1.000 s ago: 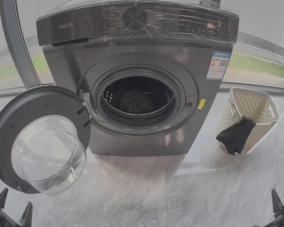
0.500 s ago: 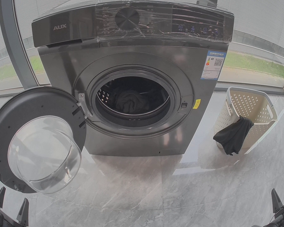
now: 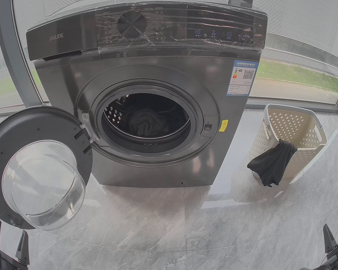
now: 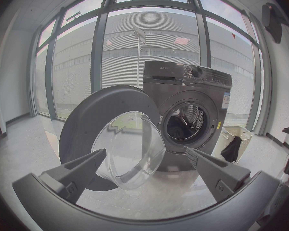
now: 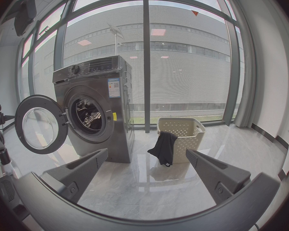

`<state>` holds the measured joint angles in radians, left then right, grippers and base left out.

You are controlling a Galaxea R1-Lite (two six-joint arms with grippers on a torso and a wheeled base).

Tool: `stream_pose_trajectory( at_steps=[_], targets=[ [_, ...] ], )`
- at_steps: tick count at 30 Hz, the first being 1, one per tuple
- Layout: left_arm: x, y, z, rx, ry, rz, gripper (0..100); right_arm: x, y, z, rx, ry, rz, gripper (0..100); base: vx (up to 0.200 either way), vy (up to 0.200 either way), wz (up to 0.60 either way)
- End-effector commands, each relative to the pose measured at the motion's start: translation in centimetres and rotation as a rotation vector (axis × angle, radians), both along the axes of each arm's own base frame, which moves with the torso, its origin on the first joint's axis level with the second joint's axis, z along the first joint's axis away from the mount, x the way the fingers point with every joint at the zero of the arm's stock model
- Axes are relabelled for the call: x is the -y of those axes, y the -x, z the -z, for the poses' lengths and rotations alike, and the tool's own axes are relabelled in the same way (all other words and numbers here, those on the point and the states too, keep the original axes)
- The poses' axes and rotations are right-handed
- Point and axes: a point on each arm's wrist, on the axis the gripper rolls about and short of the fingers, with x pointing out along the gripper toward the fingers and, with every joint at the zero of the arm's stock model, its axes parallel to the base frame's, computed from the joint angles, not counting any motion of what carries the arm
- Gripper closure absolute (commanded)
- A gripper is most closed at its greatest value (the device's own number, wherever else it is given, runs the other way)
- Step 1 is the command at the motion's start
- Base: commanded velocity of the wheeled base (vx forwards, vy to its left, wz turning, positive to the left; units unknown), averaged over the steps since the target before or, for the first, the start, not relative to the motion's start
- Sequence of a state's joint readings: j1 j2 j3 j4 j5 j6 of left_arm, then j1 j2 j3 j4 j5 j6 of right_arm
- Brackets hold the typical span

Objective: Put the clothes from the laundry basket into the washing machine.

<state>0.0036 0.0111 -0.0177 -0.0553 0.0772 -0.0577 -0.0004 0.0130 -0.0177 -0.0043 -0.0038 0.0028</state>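
The right gripper (image 5: 146, 151) has its fingers spread wide with nothing between them, and it hangs low above the pale stone floor (image 5: 170, 183). Straight ahead of it, well apart, a black garment (image 5: 163, 148) is draped over the rim of the laundry basket (image 5: 186, 130). The cloth hangs down the outside wall at the corner nearest the washing machine (image 5: 118, 113). Its long axis runs top to bottom, from the rim towards the floor, with the lower end near the floor.

The left gripper (image 4: 146, 150) is also spread wide and empty. It faces the swung-open round door (image 4: 96, 113) and the mouth of the drum, so it sits on the far side from the basket.

In the head view the basket stands to the right of the machine, on the right arm's side, so the right gripper looks the nearer of the two. It would probably need to go forward and meet the cloth near the rim, pinching across the hanging fold. A dark piece of clothing (image 3: 146, 122) already lies inside the drum.
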Motion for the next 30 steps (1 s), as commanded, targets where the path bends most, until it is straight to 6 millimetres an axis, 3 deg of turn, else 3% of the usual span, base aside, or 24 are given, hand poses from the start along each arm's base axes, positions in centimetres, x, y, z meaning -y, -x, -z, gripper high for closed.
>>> stream_pose_trajectory(
  at_steps=[1, 7, 14, 17, 22, 30],
  targets=[
    [-0.09, 0.02, 0.30, 0.002, 0.017, -0.041, 0, 0.00, -0.03, 0.52, -0.004, 0.000, 0.000, 0, 0.000, -0.200, 0.00],
    [0.09, 0.00, 0.32, 0.000, 0.011, 0.037, 0, 0.00, -0.03, 0.52, -0.004, 0.000, 0.000, 0, 0.000, -0.200, 0.00],
    [0.18, 0.04, 0.40, -0.020, -0.026, 0.075, 0, 0.00, -0.03, 0.52, -0.004, 0.000, 0.000, 0, 0.000, 0.000, 0.00],
    [0.39, 0.07, 0.35, -0.019, -0.039, 0.168, 0, 0.00, -0.03, 0.52, -0.004, 0.000, 0.000, 0, 0.000, 0.000, 0.00],
    [0.35, 0.06, 0.33, -0.014, -0.008, 0.154, 0, 0.00, -0.03, 0.52, -0.004, 0.000, 0.000, 0, 0.000, 0.000, 0.00],
    [0.00, 0.03, 0.38, -0.012, -0.005, -0.002, 0, 0.00, -0.03, 0.52, -0.004, 0.000, 0.000, 0, 0.000, -0.200, 0.00]
  ],
)
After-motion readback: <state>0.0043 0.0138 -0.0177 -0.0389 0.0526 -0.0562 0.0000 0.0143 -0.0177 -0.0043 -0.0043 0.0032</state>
